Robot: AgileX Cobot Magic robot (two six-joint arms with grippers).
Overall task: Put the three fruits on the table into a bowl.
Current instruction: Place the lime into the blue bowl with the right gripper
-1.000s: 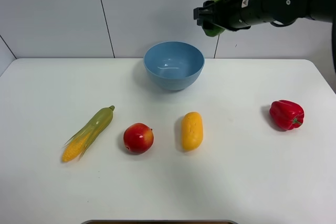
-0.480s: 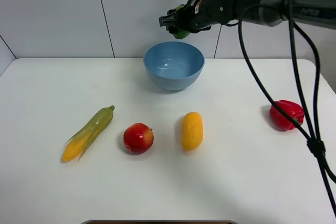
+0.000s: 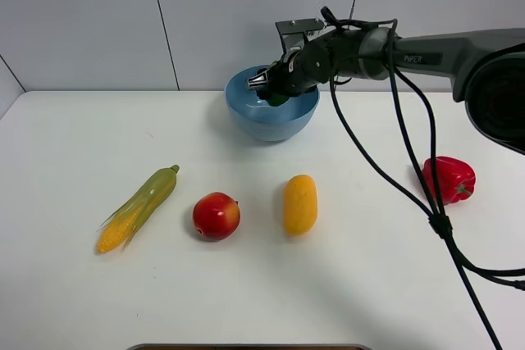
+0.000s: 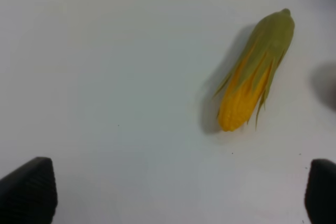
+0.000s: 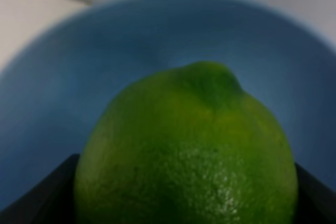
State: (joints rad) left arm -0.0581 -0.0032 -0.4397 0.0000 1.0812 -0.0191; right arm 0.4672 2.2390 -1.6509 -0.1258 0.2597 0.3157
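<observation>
My right gripper [image 3: 271, 90] is shut on the green lime [image 5: 189, 150] and holds it inside the light-blue bowl [image 3: 246, 116] at the back of the white table [image 3: 369, 284]; in the exterior view the lime [image 3: 274, 99] shows just under the fingers. The red-yellow apple [image 3: 216, 215] and the oblong yellow-orange mango [image 3: 300, 204] lie side by side on the table in front of the bowl. My left gripper [image 4: 178, 195] is open and empty above the table, near the corn cob.
A green-husked corn cob [image 3: 139, 207] lies at the left, also in the left wrist view [image 4: 254, 72]. A red bell pepper [image 3: 448, 179] sits at the right. The right arm's cable [image 3: 410, 178] hangs over the table's right side.
My right gripper has carried the lime leftwards from above and right of the bowl, then down into the bowl. The other objects have not moved.
</observation>
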